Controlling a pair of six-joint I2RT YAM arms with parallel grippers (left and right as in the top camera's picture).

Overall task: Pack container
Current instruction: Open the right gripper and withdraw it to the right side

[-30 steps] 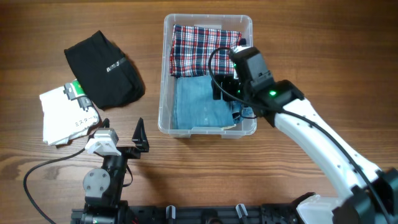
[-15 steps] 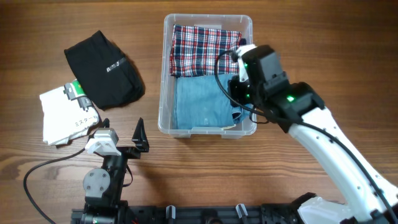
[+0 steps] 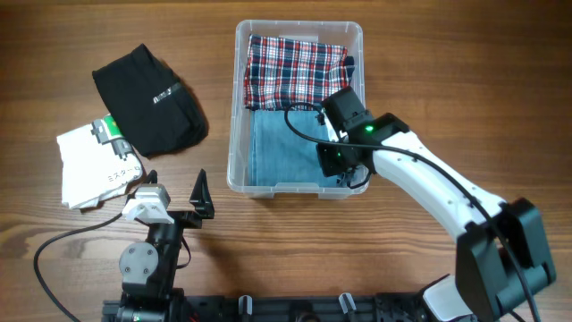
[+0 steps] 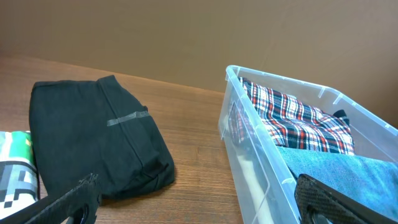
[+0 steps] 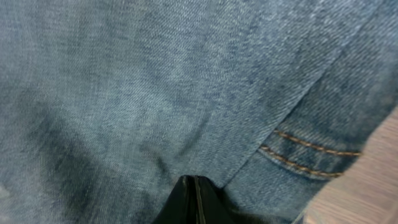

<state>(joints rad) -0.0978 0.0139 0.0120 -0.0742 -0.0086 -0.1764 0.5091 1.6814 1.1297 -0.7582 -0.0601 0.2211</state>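
Wooden surface (image 3: 447, 54), left to right: black garment (image 3: 147, 98), unpacked, nearest the left end effector (image 3: 174, 195), fingers apart; container (image 3: 234, 107) to its right, long axis running away from the robot, holding 2 folded cloths; right end effector (image 5: 194, 199), fingers together, tips against the denim (image 3: 281, 148) inside.

A white folded cloth at the near left, well left of the container (image 3: 298, 24), carries dark printed characters (apparently Japanese katakana, too small to read with certainty). The black folded cloth (image 3: 134, 107) just beyond it bears a grey strip tag (image 3: 163, 96); its print is illegible.
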